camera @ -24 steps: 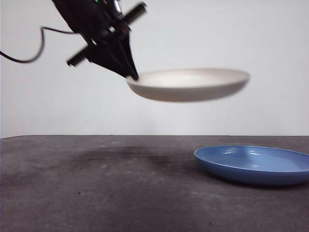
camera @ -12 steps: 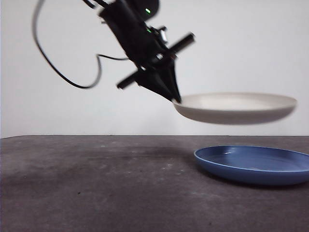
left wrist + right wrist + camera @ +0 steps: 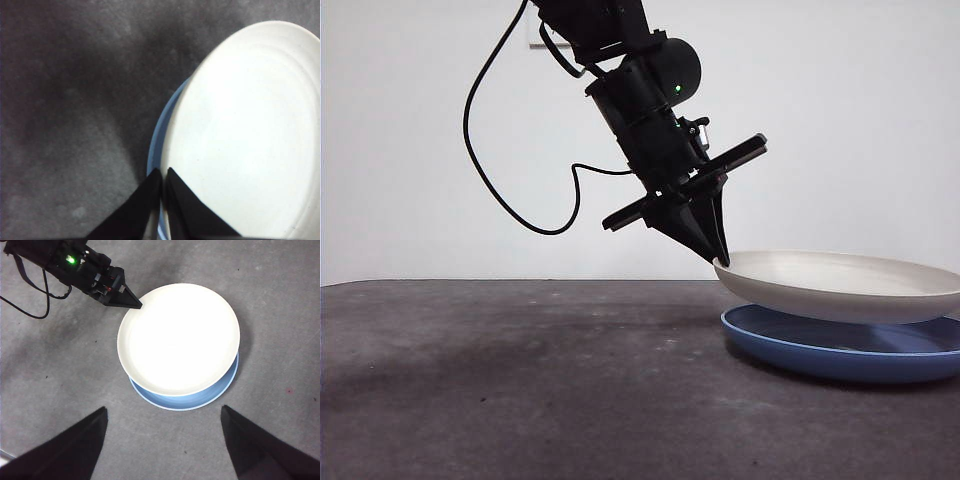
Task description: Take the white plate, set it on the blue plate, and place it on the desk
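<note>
Cream-white plate [image 3: 845,287] is now low over the blue plate [image 3: 840,352], well down from a second ago, when it hung high and short of the blue one. Left gripper [image 3: 719,259] pinches its rim on the side away from the blue plate's far edge, jaws pressed onto the rim. Front view shows a thin gap at the gripped side; further along, the white plate may be touching the blue, hard to tell. Right wrist view shows what the front view can't: white plate offset, a crescent of blue plate exposed on one side, only the blue one on the desk [image 3: 280,285]. Right gripper [image 3: 164,440] waits high above the blue plate, jaws spread wide, nothing between them.
</note>
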